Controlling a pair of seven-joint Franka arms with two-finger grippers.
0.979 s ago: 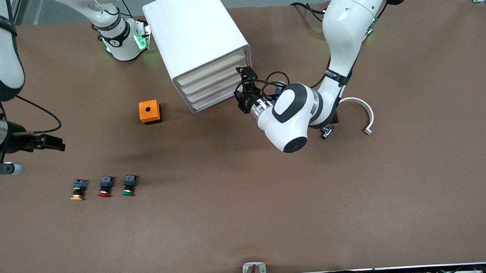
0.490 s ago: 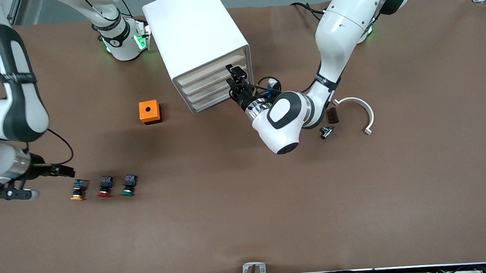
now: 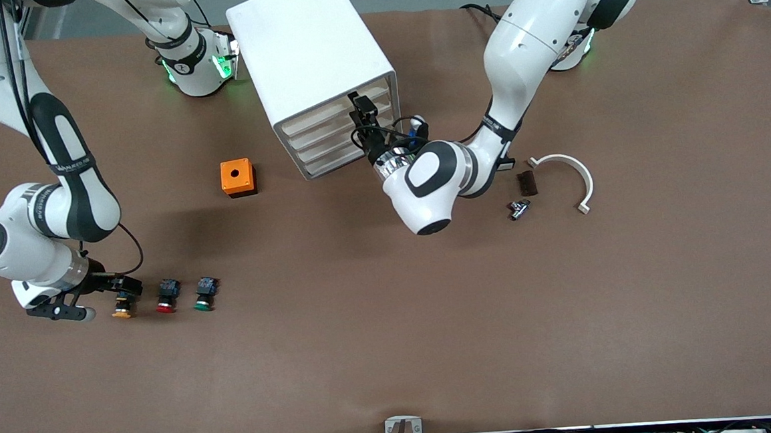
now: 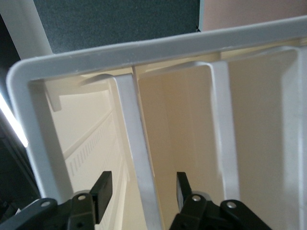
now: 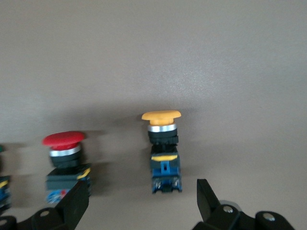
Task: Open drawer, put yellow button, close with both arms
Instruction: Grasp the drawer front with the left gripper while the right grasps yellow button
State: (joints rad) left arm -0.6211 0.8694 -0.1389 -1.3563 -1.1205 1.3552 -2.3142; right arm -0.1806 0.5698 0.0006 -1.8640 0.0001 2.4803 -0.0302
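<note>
Left end effector (image 3: 360, 109): at the cabinet (image 3: 313, 67) front, fingers (image 4: 102, 189) astride the drawer (image 4: 136, 158) edge, not yet touching it.
Right end effector (image 5: 144, 196): spread wide, low over the desk (image 3: 392, 323).
Yellow button (image 5: 163, 151): on the desk between the right fingers, apart from both.
Red button (image 5: 64, 160): just beside it.

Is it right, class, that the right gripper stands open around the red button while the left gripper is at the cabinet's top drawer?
Not quite: the right gripper stands open at the yellow button, not the red button, as the right wrist view shows. The left gripper is indeed at the top drawer.
</note>
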